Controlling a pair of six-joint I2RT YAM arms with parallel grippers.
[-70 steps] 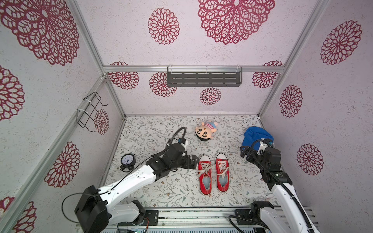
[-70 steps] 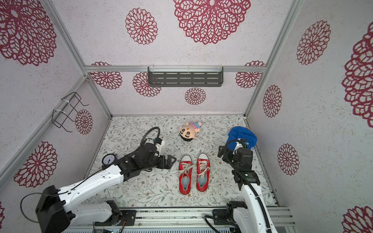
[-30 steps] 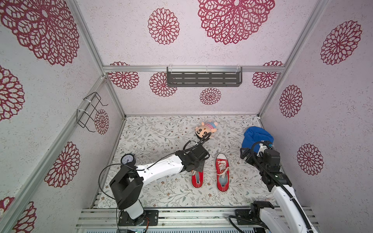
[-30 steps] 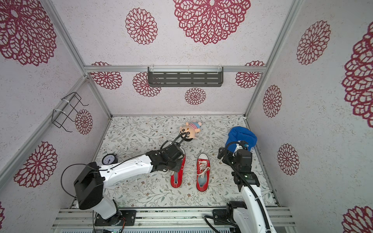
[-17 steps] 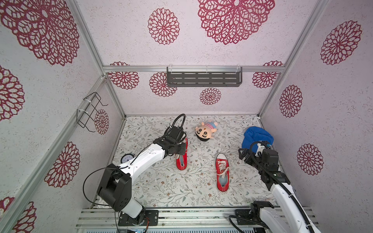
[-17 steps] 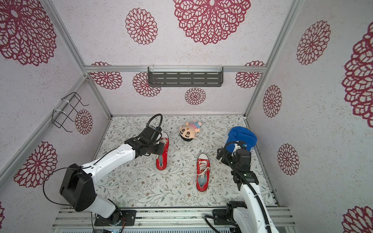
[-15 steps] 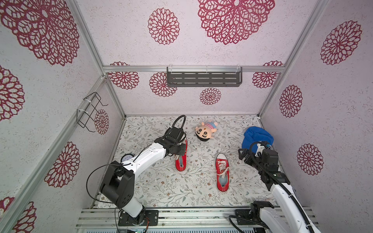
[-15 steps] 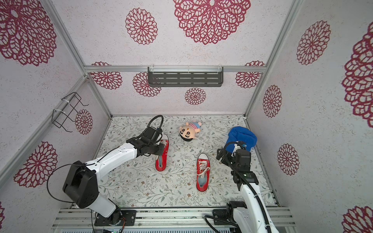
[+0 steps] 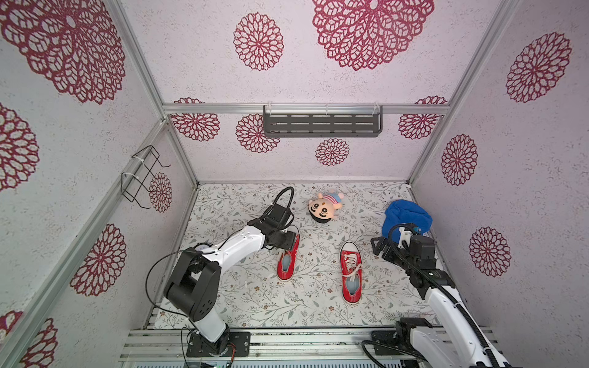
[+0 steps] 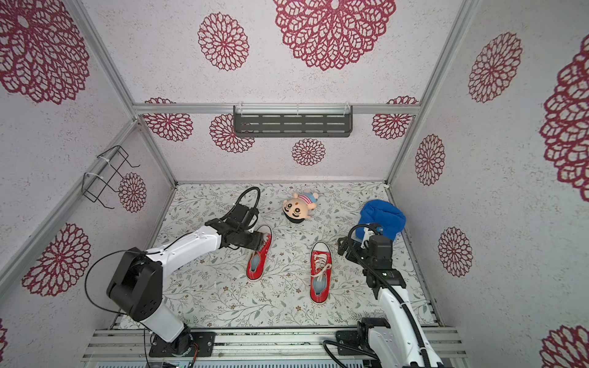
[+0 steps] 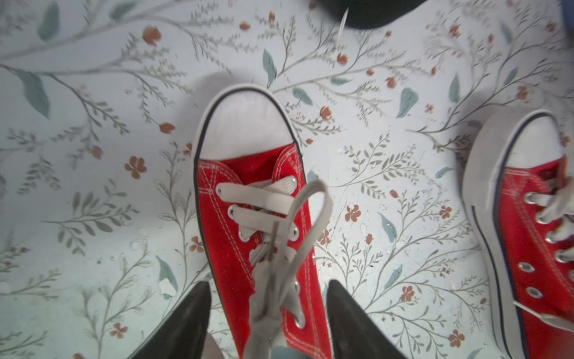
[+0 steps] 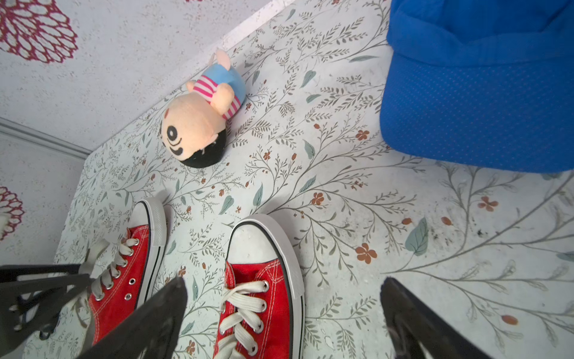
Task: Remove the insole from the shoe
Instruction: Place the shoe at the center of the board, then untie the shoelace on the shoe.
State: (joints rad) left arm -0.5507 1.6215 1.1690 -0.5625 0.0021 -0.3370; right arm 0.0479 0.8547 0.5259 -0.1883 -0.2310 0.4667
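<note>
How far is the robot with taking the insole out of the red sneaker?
Done: nothing that shows; the pale insole lies inside the left red sneaker. In hand: the left gripper is open, its fingers astride that sneaker's laced front, holding nothing. The right gripper is open too, near the other sneaker. Left: reach the insole, grip it and pull it out.

The left shoe (image 9: 293,251) and right shoe (image 9: 350,298) are red with white toe caps and laces; the insole (image 9: 350,284) is pale blue. My fingers (image 11: 183,323) are black. The floor (image 9: 255,296) is pale, with grey-green sprigs and rust flowers. Far off, the doll (image 9: 322,208) wears pink stripes; the cap (image 9: 406,215) is blue.
</note>
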